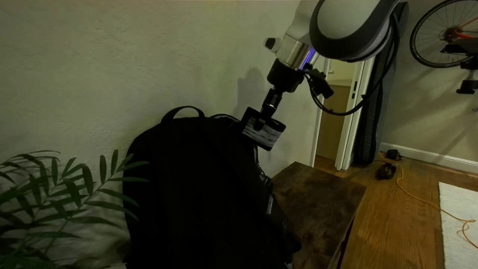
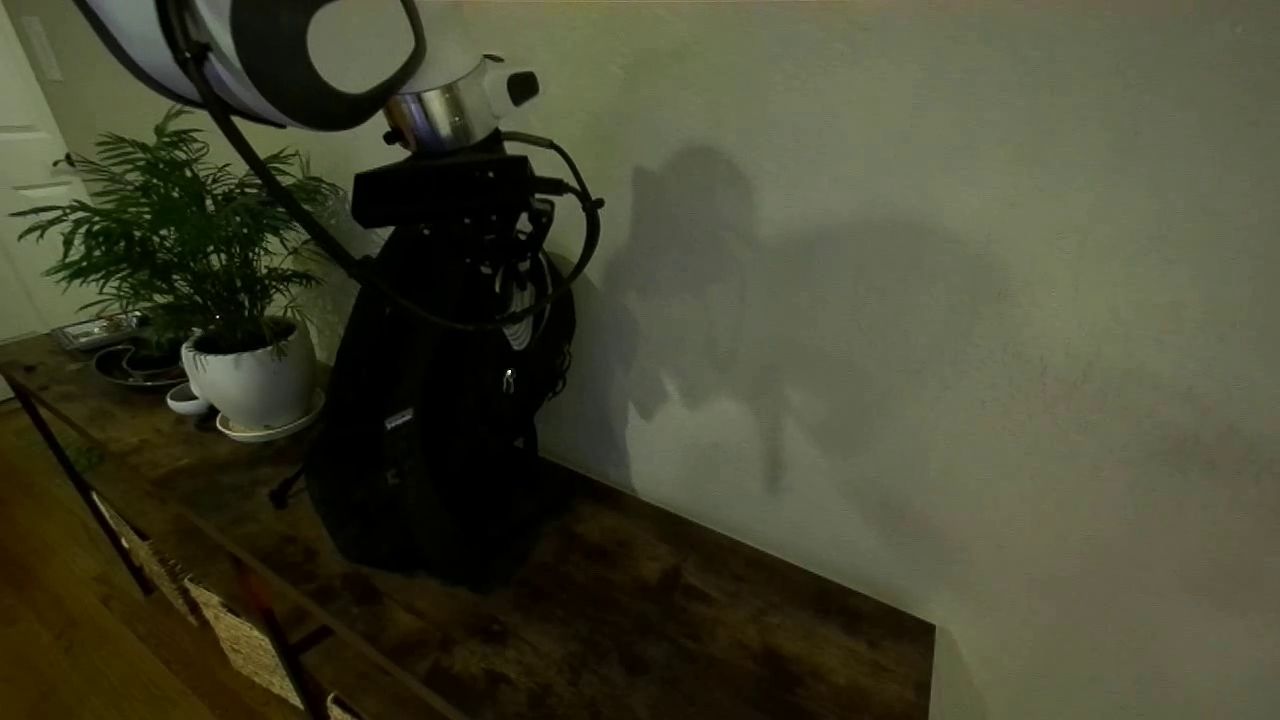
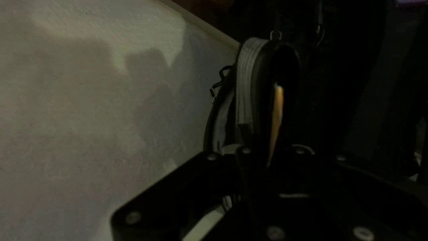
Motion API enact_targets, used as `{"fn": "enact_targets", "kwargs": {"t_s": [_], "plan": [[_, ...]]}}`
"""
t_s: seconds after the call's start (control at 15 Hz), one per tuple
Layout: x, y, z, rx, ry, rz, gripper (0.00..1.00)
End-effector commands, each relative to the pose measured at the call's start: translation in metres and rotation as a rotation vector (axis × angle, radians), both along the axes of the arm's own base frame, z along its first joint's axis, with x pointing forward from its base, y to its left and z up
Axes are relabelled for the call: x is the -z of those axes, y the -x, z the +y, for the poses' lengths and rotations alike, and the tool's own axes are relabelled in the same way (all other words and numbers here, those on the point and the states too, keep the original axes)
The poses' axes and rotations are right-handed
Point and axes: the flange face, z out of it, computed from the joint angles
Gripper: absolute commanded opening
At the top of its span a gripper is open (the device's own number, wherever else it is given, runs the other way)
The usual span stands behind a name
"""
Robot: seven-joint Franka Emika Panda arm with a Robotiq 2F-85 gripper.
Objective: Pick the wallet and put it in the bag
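The wallet, black and grey-streaked, is held tilted beside the top right of the bag in an exterior view. It also shows in an exterior view behind the arm's cable, and in the wrist view, with a yellowish edge inside it. My gripper is shut on the wallet; its fingers are very dark in the wrist view. The bag, a black backpack, stands upright in both exterior views. The inside of its opening is too dark to make out.
The bag stands on a brown wooden bench against a pale wall. A potted plant stands beside the bag, and its leaves reach near it. The arm's cable hangs in a loop by the gripper.
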Motion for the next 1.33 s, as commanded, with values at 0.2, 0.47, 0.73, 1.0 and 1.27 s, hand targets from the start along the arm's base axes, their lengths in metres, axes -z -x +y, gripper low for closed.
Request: {"fn": "enact_targets", "kwargs": {"t_s": [0.2, 0.47, 0.73, 1.0, 1.27], "plan": [[0.004, -0.019, 0.007, 0.018, -0.055, -0.074, 0.04], [0.011, -0.027, 0.012, 0.019, -0.09, -0.079, 0.04], [0.017, -0.034, 0.017, 0.003, -0.135, -0.138, 0.04], [0.03, -0.037, 0.023, -0.068, -0.147, -0.22, 0.04], [0.051, -0.035, 0.027, -0.198, -0.114, -0.305, 0.04]]}}
